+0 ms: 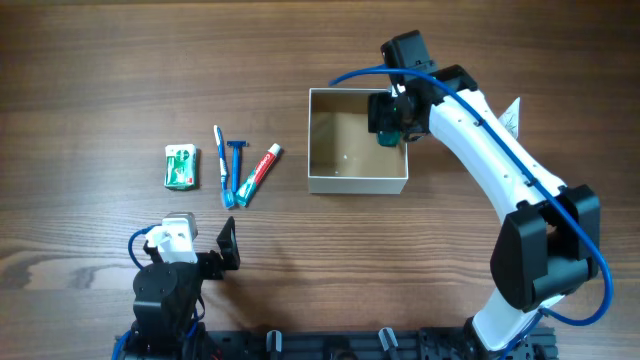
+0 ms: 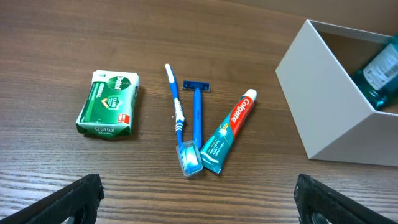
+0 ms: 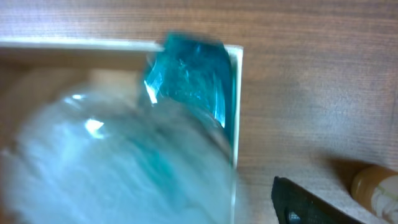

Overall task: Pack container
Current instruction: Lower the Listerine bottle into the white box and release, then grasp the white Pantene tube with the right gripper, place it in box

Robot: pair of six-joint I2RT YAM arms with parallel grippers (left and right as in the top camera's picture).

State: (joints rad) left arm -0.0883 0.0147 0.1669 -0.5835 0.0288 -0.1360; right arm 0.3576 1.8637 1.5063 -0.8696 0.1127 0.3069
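Wood-grain table [image 1: 90,70], dark brown, seen from overhead.

- Container [image 1: 357,184]: square shallow box, white walls, tan cardboard floor; stands right of the table's middle, in the far half.
- Teal bottle [image 2: 379,73]: translucent, labelled; at the container's far right corner, inside the walls, tilted.
- Right gripper [image 1: 388,120]: over that corner, fingers opening at the teal bottle.
- Colgate toothpaste tube [image 1: 258,173]: just left of the container, lying aslant.
- Blue razor [image 1: 237,160]: beside the tube, head to the far side.
- Blue-and-white toothbrush [image 1: 222,165]: next left, its capped head touching the tube's near end.
- Green Dettol soap box [image 1: 181,166]: furthest left, apart from the toothbrush.
- Left gripper [image 2: 198,199]: near left, fingers spread wide, holding nothing.
- Tan bottle [image 3: 373,186]: right of the container, blurred.
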